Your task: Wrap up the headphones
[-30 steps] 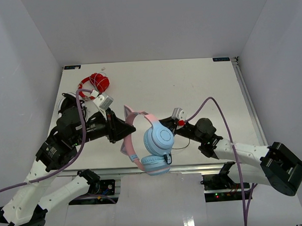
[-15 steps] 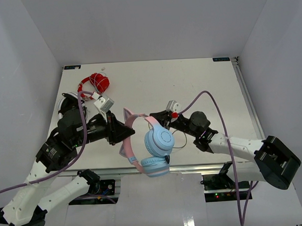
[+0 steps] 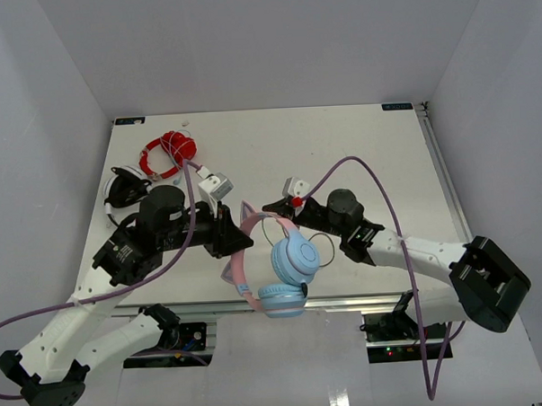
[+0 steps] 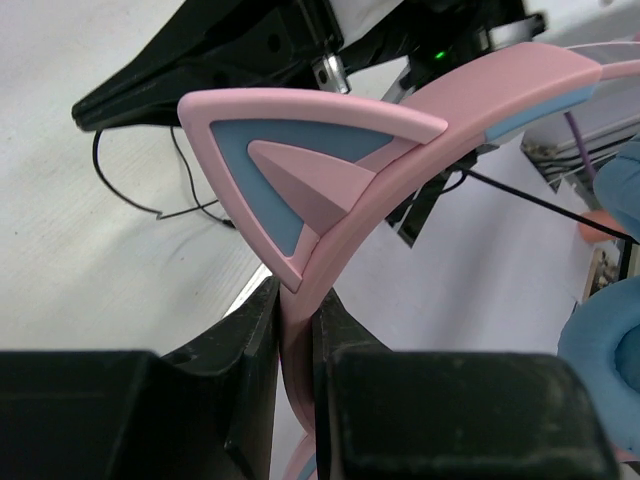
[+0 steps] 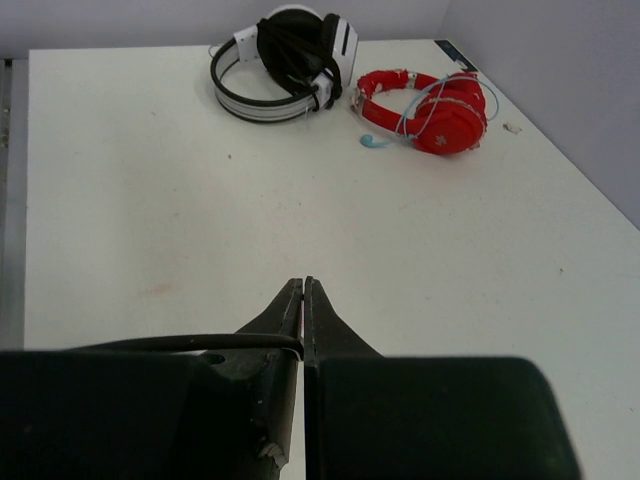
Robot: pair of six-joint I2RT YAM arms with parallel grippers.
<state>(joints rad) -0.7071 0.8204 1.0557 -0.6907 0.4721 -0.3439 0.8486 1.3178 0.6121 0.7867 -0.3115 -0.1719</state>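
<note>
Headphones (image 3: 287, 256), catalogue entry: pale-blue earcups (image 3: 281, 297), pink cat-eared headband (image 3: 240, 263), thin dark cable (image 5: 200, 342). Location: centre of the near edge of the worktop (image 3: 368, 154), held up between the two arms, with the lower earcup overhanging the edge

Listed left to right:
1. Black-and-white headset (image 3: 126, 187), far left, with a red bundle (image 3: 168, 152) just beyond it. Both are well apart from the work
2. Left claw (image 3: 230, 242): clamped on the headband just below one cat ear (image 4: 300, 170), with its fingers (image 4: 250, 330) on either side of the band. It carries the whole item
3. Headband long axis: runs roughly far-to-near, earcups on its right side, facing the other arm
4. Cable: slack, looping off the right of the earcups
5. Right claw (image 3: 273, 206): closed, pinching the cable, just beside the far end of the band

Assessment: the winding probably turns on the right claw leading the cable around the band's axis. That arm is the free mover and has the line in hand
</note>
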